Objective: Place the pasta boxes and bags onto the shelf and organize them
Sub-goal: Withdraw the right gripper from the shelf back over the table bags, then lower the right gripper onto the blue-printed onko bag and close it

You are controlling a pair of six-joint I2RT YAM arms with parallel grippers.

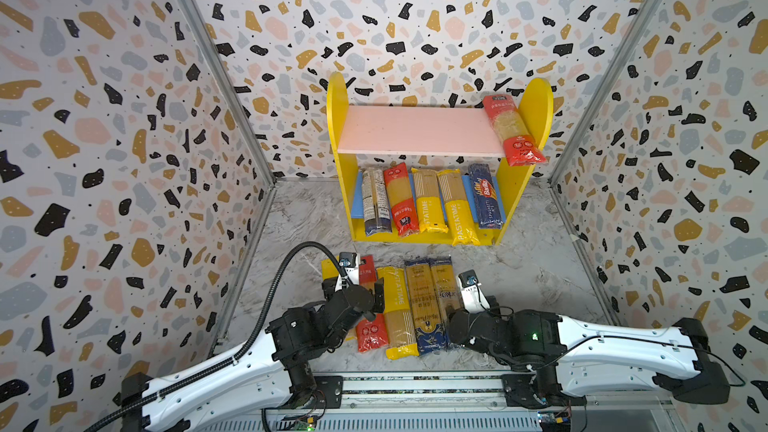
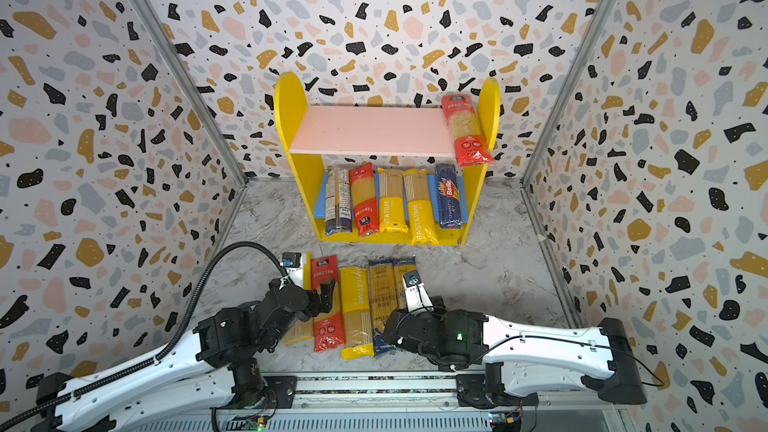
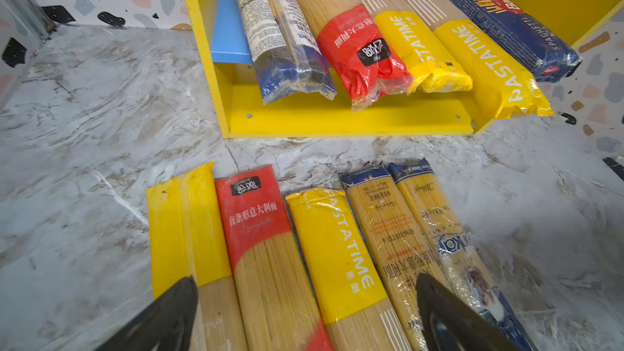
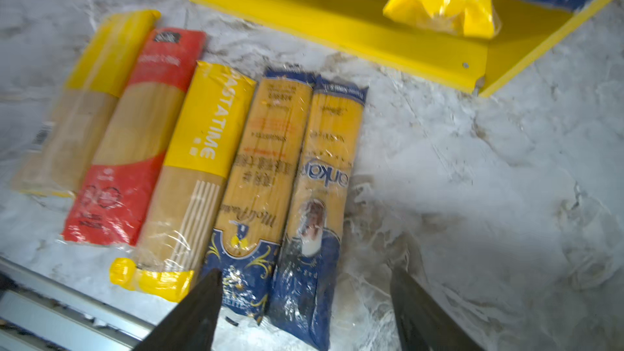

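1. The left arm (image 1: 216, 371) rises from the near rail toward the middle. Its wrist pitches down over the left part of a row of five packs lying side by side on the table (image 1: 519, 263).
2. The left gripper (image 3: 305, 280) is spread wide and grips nothing. In its wrist view one finger (image 3: 169, 312) hangs over the plain yellow pack (image 3: 189, 224) and the other over a navy pack (image 3: 381, 231). The red pack (image 3: 260, 231) and the PASTATIME pack (image 3: 334, 248) lie between them.
3. The right arm (image 1: 615, 344) comes in low from the right, with its wrist bent toward the row's right end.
4. The right gripper (image 4: 305, 271) has its jaws apart and holds nothing. The end pack (image 4: 324, 170) lies flat on the table between the fingers, though this wrist view is blurred.
5. The shelf (image 1: 338, 118) stands at the back wall. Five packs rest on its blue board (image 1: 356, 209), their near ends jutting over the front strip, with the Barilla pack (image 1: 484, 197) rightmost.
6. The upper red pack (image 1: 513, 130) lies at the right end of the pink board (image 1: 415, 130), beside the side panel. Its near end overhangs the edge.
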